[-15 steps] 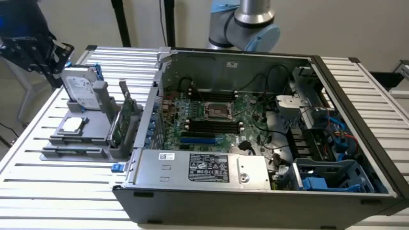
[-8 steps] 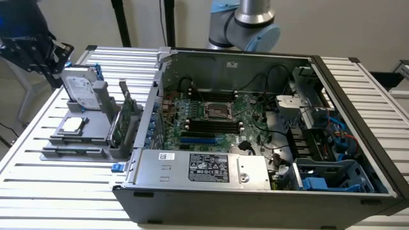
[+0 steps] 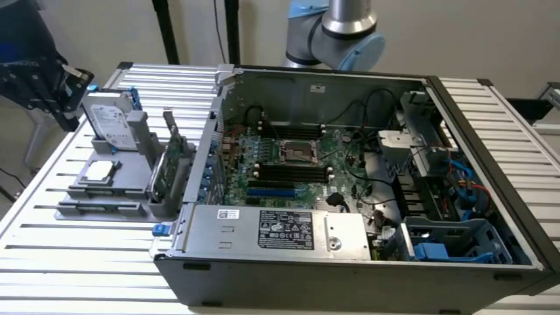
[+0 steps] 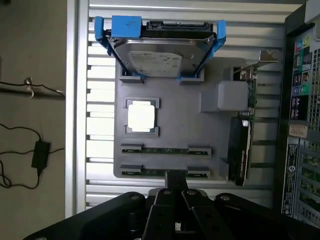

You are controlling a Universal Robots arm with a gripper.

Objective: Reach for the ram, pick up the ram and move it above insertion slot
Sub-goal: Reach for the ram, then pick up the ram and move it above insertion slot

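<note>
Two rams stand on edge in the two front slots of the grey holder (image 4: 170, 120). They show as thin green strips: one ram (image 4: 165, 149) in the further slot and the other ram (image 4: 150, 172) in the nearest slot. In the exterior view the same slots (image 3: 99, 209) lie at the holder's front. My gripper (image 4: 176, 181) hangs above the holder's front edge, its dark tips pressed together over the middle of the nearest ram and holding nothing. The motherboard's black memory slots (image 3: 293, 172) lie inside the open computer case (image 3: 350, 262).
On the holder also stand a silver hard drive (image 4: 160, 57) in a blue bracket, a CPU chip (image 4: 141, 116) and a tall green expansion card (image 4: 242, 145). The case wall (image 4: 302, 125) rises close beside the holder. The arm's base (image 3: 341, 33) stands behind the case. A dark object (image 3: 35, 79) sits at the exterior view's left.
</note>
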